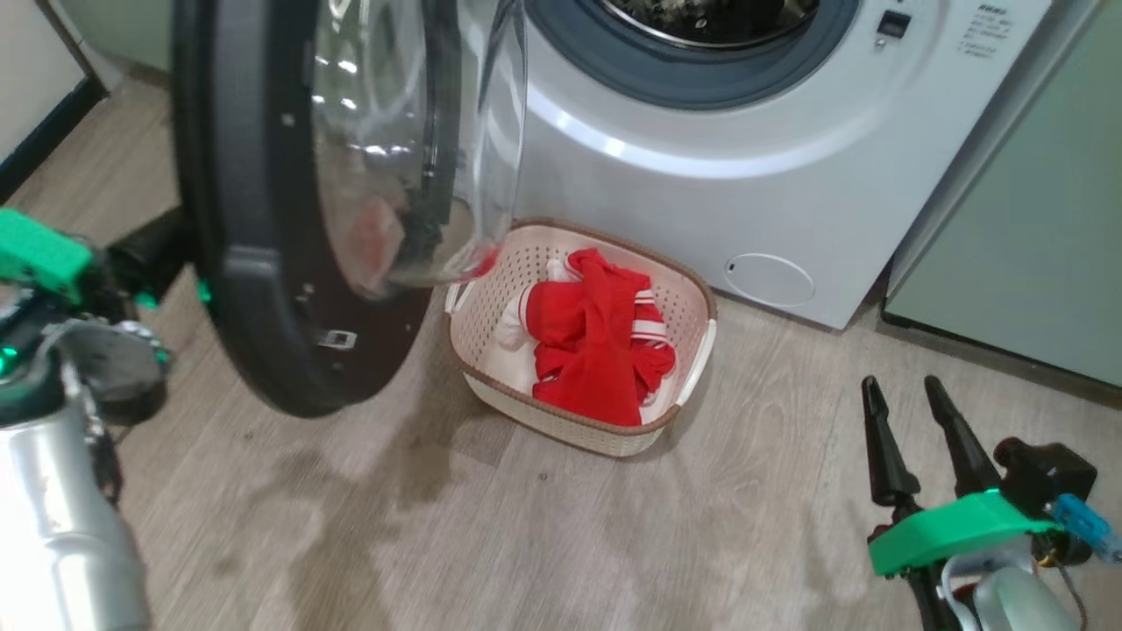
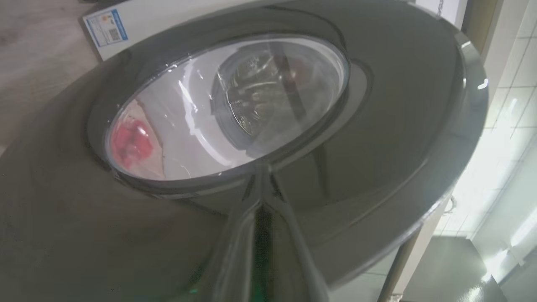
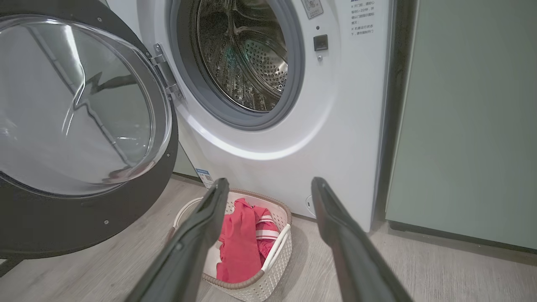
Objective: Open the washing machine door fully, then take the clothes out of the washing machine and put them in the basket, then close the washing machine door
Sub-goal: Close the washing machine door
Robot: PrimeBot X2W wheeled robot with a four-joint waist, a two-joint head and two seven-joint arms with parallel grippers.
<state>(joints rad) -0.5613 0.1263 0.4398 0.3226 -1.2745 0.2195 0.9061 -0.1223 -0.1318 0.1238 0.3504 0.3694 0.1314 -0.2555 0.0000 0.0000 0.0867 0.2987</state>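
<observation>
The washing machine door [image 1: 254, 289] stands swung out on the left of the white washing machine [image 1: 745, 175], its clear bowl [image 1: 412, 149] facing the opening. My left gripper [image 2: 262, 178] is shut, its tips against the door's glossy outer face [image 2: 398, 126] just below the window [image 2: 226, 109]. In the head view the door hides its fingers. The red clothes [image 1: 596, 342] lie in the cream basket [image 1: 697, 302] on the floor in front of the machine. My right gripper [image 1: 903, 386] hangs open and empty, right of the basket. The steel drum [image 3: 243, 54] looks bare.
A pale green cabinet [image 1: 1034, 219] flanks the machine on the right. My left forearm [image 1: 53, 526] rises at the lower left, left of the door. Wood-look floor [image 1: 526, 526] spreads in front of the basket.
</observation>
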